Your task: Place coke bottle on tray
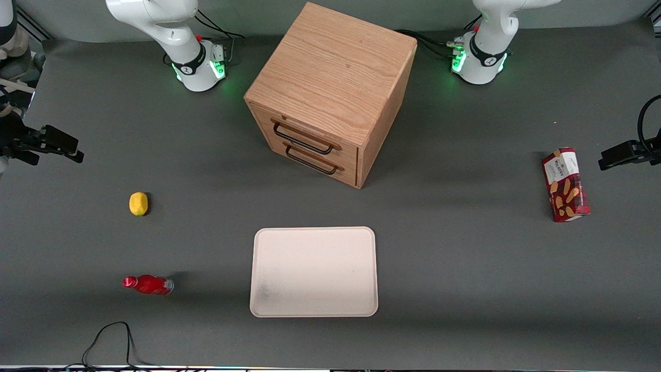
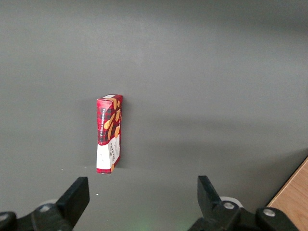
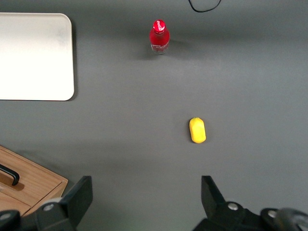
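Note:
The coke bottle (image 1: 148, 284) is small and red with a red cap and a silvery base band. It stands upright on the grey table, near the front camera, toward the working arm's end. It also shows in the right wrist view (image 3: 159, 36). The cream-white tray (image 1: 314, 271) lies flat and bare beside it, in front of the wooden drawer cabinet, and shows in the right wrist view (image 3: 33, 55). My right gripper (image 1: 67, 147) hovers open and empty (image 3: 146, 187), farther from the front camera than the bottle and well apart from it.
A yellow lemon (image 1: 138, 203) lies between gripper and bottle (image 3: 198, 130). A wooden two-drawer cabinet (image 1: 330, 93) stands mid-table. A red cookie box (image 1: 565, 184) lies toward the parked arm's end (image 2: 109, 133). A black cable (image 1: 111, 336) loops at the table's front edge.

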Tool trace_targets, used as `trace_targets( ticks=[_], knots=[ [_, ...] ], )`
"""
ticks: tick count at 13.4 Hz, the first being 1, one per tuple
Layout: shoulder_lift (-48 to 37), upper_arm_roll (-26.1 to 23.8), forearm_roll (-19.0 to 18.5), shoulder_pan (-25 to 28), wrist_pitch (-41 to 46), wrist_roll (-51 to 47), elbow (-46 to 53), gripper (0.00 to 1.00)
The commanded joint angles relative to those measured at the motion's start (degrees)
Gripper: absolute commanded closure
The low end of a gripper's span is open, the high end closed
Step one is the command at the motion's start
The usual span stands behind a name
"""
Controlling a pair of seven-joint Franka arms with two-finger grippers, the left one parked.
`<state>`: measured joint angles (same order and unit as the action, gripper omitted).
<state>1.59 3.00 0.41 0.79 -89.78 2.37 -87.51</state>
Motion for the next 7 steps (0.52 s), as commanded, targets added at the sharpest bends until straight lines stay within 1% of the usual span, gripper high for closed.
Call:
trace_targets(
  ticks=[1,7],
  knots=[
    [-0.27,-0.36,0.38,-0.96,1.01,1.15,0.5,0.0],
    [-0.1,-0.45,0.29,-0.35,2.07,1.15,0.76,0.0]
  ],
)
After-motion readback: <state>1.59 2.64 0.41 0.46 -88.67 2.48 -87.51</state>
